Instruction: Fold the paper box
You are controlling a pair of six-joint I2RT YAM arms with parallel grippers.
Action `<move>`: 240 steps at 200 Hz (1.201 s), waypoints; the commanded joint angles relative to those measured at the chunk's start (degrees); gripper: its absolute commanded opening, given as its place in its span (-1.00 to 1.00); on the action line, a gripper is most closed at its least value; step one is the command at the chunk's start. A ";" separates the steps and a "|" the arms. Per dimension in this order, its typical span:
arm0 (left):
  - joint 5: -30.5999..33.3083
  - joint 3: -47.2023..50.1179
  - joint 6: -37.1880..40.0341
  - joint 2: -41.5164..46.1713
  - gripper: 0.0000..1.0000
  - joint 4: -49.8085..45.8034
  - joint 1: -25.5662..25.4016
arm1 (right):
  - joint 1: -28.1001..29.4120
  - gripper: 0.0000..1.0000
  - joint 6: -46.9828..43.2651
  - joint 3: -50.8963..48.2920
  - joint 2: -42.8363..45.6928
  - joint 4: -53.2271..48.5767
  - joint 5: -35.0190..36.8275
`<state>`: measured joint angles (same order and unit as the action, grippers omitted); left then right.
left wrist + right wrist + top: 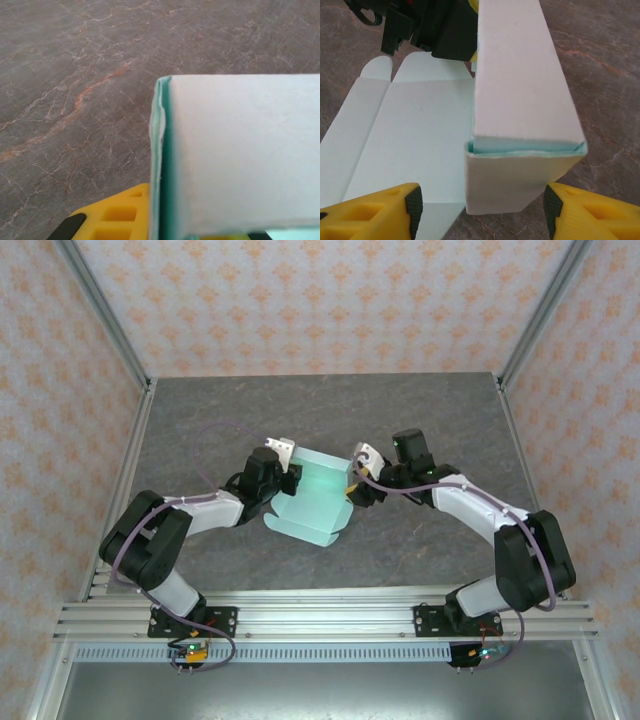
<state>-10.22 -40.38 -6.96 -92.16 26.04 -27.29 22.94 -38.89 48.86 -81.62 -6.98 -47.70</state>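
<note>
I'm pinching a raised wall of the paper box [315, 505] w/ my L hand [292, 478], on the bench [200, 420] — my R hand [480, 205] is sitting spread, straddling its folded end.

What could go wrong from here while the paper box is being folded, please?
1. The end flap of the paper box is bent down but not tucked in; if the open right claw closes off-centre, it may crush that end.
2. The left claw pinches just a thin card wall, so the box might slip or tear if pulled.
</note>
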 commanded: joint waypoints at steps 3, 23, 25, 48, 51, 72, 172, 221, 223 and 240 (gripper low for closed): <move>2.45 1.35 0.73 -1.41 -0.73 7.22 -1.47 | -1.31 0.33 6.85 -3.02 6.14 5.38 -0.68; 3.43 2.19 2.41 -2.65 -0.73 9.63 -2.41 | -1.36 0.44 7.60 -4.82 10.10 5.27 0.59; 3.49 2.23 2.53 -2.78 -0.73 9.90 -2.46 | -1.39 0.44 7.43 -4.74 10.18 4.94 0.72; 4.36 3.85 2.28 -4.76 -0.69 14.49 -3.46 | -1.38 0.46 8.95 0.45 8.67 -1.08 2.02; 4.95 4.01 2.18 -5.03 -0.69 14.89 -3.63 | -1.36 0.45 10.44 1.37 8.18 -1.19 1.94; 6.17 4.75 2.17 -7.01 -0.69 16.19 -4.70 | -1.29 0.40 16.67 4.26 6.31 0.92 1.79; 4.55 5.96 2.30 -12.19 -0.55 21.71 -5.93 | 5.89 0.30 19.82 18.78 -15.19 -3.90 10.93; 4.74 6.01 1.08 -11.28 -0.37 20.49 -6.02 | 7.62 0.16 23.05 18.02 -20.36 -1.80 12.54; 4.87 6.06 0.94 -10.98 -0.37 20.31 -6.02 | 7.57 0.16 23.31 17.85 -20.29 -1.54 12.65; 7.00 6.67 -0.45 -8.95 -0.39 19.03 -6.02 | 7.62 0.13 23.69 17.39 -20.23 -1.42 12.90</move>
<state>-6.48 -35.03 -6.09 -104.22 45.28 -32.67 30.35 -17.08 66.65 -101.10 -7.70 -37.71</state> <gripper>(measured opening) 0.312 0.573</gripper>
